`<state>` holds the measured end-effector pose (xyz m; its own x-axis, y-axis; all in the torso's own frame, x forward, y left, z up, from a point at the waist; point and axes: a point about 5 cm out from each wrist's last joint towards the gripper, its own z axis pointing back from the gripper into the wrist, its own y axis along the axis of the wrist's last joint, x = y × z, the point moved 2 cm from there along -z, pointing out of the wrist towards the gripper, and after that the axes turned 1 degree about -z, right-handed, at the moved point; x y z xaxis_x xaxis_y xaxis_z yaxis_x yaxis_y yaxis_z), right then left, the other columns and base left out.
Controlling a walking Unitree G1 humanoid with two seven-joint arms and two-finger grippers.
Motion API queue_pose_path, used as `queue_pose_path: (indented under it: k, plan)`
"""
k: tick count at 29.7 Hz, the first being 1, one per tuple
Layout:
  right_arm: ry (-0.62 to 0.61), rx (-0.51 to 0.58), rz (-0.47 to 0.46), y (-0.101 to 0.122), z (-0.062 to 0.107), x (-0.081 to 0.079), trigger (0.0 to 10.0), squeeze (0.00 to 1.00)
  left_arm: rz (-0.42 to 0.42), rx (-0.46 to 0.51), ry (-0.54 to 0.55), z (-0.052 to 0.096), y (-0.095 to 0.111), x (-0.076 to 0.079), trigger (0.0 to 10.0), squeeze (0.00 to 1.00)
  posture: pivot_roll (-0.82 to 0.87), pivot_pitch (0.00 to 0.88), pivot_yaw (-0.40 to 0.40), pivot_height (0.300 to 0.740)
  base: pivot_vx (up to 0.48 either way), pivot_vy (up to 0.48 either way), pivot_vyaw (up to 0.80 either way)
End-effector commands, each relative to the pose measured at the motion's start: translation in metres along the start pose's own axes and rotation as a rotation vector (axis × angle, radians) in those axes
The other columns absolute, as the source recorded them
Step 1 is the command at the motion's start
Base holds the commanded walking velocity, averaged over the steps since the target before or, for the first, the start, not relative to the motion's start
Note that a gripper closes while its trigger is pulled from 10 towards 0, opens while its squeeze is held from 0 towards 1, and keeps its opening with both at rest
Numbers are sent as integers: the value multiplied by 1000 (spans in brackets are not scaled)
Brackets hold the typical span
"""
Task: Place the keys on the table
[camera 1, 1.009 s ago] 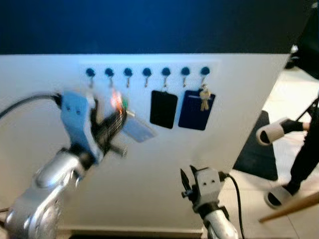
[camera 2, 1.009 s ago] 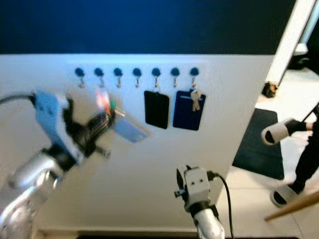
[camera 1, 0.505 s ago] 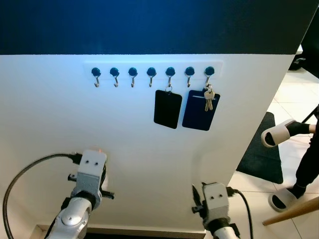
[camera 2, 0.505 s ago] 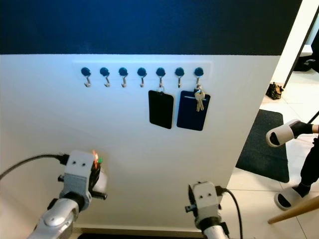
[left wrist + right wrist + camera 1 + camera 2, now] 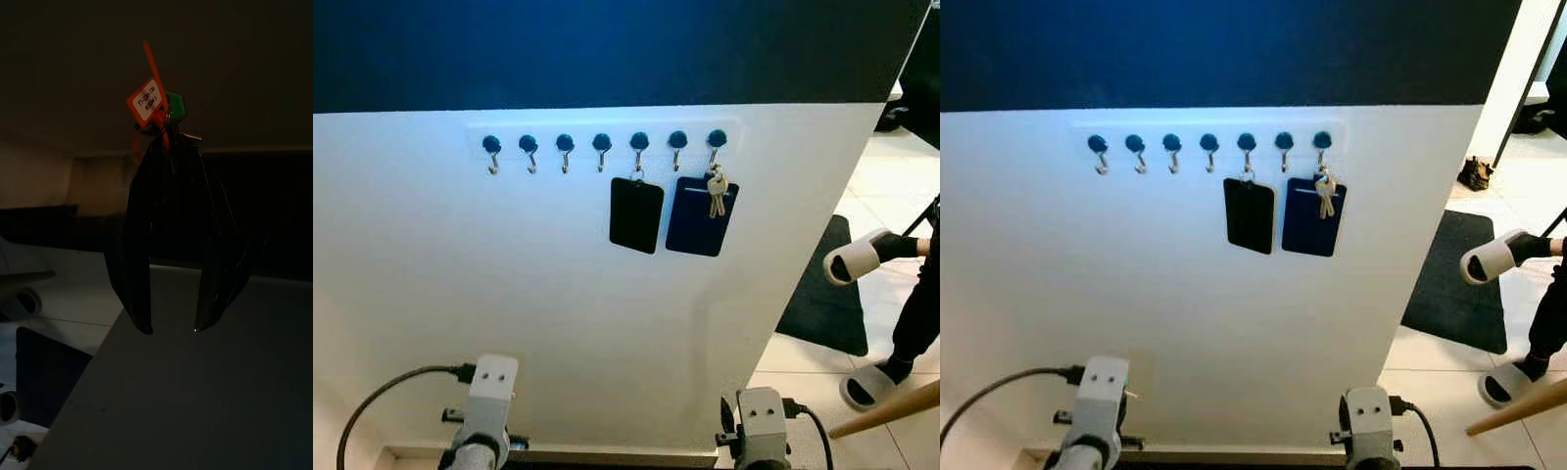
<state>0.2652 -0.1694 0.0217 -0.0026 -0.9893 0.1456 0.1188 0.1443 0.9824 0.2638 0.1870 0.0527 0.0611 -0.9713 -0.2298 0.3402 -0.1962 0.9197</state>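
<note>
I have the left end effector (image 5: 164,147) clamped on the bunch of keys with the orange labelled tag and green key head (image 5: 155,105); in the left wrist view the tag and ring stick up just past the black fingertips. Both arms hang low at 6 o'clock of the head views, the left wrist housing (image 5: 489,387) at about 7 and the right wrist housing (image 5: 760,419) at about 5. The right end effector (image 5: 171,328) is empty, its two black fingers apart.

My job now, as I judge it, is carrying. I want the grip kept firm and the wrist steady so the dangling tag does not swing loose while I turn away from the white wall with the row of blue hooks (image 5: 600,143) to find the bench.

No bench is in sight, so I cannot plan the drop spot. The left wrist view is very dark, and I cannot count the keys or see how much of the ring sits between the fingers.
</note>
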Motion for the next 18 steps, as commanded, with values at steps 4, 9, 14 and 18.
queue_pose_path:
  k: [4,9,14,18]
  plan:
    - [18,-3,-1,-4,1,-6,10000,0,-27,8,9,2,-6,3,10000,0,158,160,56,740,0,0,0]
    - [28,0,4,-4,0,-8,10000,0,-32,29,12,1,-5,4,10000,0,158,154,52,740,0,0,0]
    - [31,-6,8,-6,0,-8,10000,0,-26,46,8,0,-5,7,10000,0,157,149,50,740,0,0,0]
    - [36,-5,11,-6,0,-9,10000,0,-22,50,7,-1,-4,8,10000,0,155,147,49,740,0,0,0]
